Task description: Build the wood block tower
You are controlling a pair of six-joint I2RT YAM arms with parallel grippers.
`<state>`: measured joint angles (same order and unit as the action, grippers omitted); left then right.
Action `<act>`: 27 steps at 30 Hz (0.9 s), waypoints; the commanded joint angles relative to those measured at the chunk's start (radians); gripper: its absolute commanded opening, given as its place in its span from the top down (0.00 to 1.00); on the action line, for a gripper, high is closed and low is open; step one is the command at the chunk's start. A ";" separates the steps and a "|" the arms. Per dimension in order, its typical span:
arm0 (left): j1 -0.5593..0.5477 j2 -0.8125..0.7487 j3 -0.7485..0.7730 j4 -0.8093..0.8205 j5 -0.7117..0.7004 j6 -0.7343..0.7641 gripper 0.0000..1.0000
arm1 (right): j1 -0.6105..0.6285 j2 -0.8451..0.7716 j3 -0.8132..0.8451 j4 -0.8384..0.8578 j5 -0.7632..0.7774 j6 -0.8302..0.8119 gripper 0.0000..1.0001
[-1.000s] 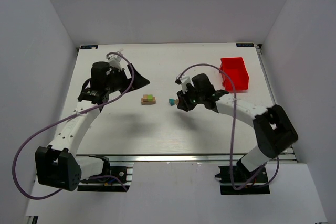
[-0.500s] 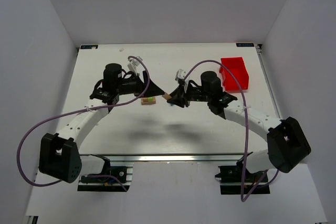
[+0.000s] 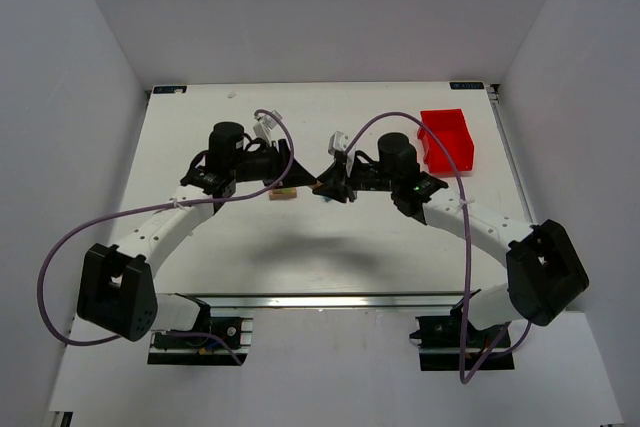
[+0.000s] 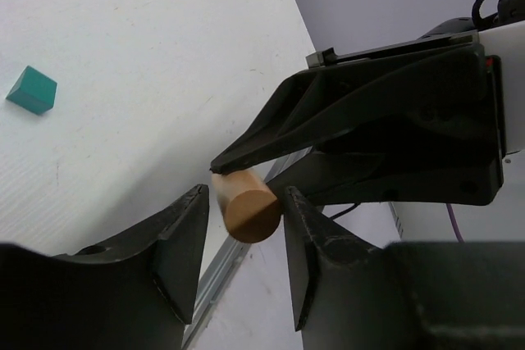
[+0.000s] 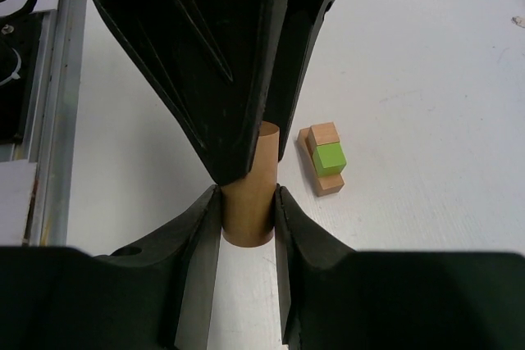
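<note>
A tan wooden cylinder is held in the air, with my right gripper shut on its near end. My left gripper stands around the cylinder's other end. One left finger touches it, and a narrow gap shows at the other finger, so it is open. The two grippers meet tip to tip at mid table. The wood block tower is a small stack of tan blocks with a lime-green one, resting on the table under the left gripper. A teal block lies alone on the table.
A red bin stands at the back right of the white table. The table's metal front rail runs near the arms' bases. White walls close in the left, right and back sides.
The right gripper carried the cylinder up and left to mid table. The left arm swung right to meet it, and its jaws narrowed around the cylinder's free end.
</note>
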<state>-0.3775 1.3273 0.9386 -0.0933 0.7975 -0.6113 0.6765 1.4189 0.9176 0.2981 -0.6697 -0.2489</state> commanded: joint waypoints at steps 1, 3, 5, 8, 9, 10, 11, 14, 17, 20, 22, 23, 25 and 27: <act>-0.021 0.009 0.042 0.044 0.006 -0.013 0.49 | 0.009 0.009 0.052 0.018 0.012 -0.032 1.00; -0.032 0.012 0.035 0.047 0.002 -0.018 0.59 | 0.009 0.008 0.056 0.013 0.012 -0.039 1.00; -0.035 0.012 0.039 0.037 -0.023 -0.015 0.75 | 0.009 0.009 0.059 0.004 0.021 -0.043 1.00; -0.043 0.006 0.052 0.009 -0.049 -0.005 0.96 | 0.011 0.014 0.069 -0.010 0.041 -0.046 0.99; -0.043 0.003 0.058 -0.012 -0.060 -0.002 1.00 | 0.009 0.015 0.072 -0.013 0.059 -0.044 0.96; -0.044 0.001 0.066 -0.025 -0.090 0.010 1.00 | 0.011 0.014 0.073 -0.014 0.071 -0.043 0.77; -0.043 -0.002 0.077 -0.043 -0.112 0.025 1.00 | 0.009 0.014 0.075 -0.022 0.084 -0.040 0.62; -0.040 0.001 0.189 -0.201 -0.318 0.131 1.00 | 0.005 0.003 0.076 -0.033 0.137 -0.023 0.20; -0.029 0.058 0.363 -0.438 -0.545 0.266 1.00 | 0.000 -0.031 0.053 -0.063 0.252 -0.053 0.11; -0.038 0.180 0.580 -0.597 -0.808 0.306 1.00 | -0.009 -0.069 0.015 -0.102 0.436 -0.087 0.11; -0.038 0.252 0.656 -0.710 -0.874 0.286 1.00 | -0.018 -0.095 -0.014 -0.137 0.566 -0.081 0.11; -0.035 0.268 0.658 -0.744 -0.873 0.279 1.00 | -0.031 -0.106 -0.023 -0.155 0.629 -0.064 0.11; -0.037 0.280 0.607 -0.738 -0.857 0.257 1.00 | -0.040 -0.110 -0.045 -0.169 0.671 -0.034 0.11; -0.040 0.274 0.556 -0.706 -0.859 0.239 1.00 | -0.052 -0.115 -0.057 -0.165 0.775 0.034 0.11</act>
<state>-0.4118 1.5921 1.5539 -0.6765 0.0269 -0.3653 0.6403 1.3231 0.8818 0.1520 -0.0952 -0.2802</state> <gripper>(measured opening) 0.393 0.893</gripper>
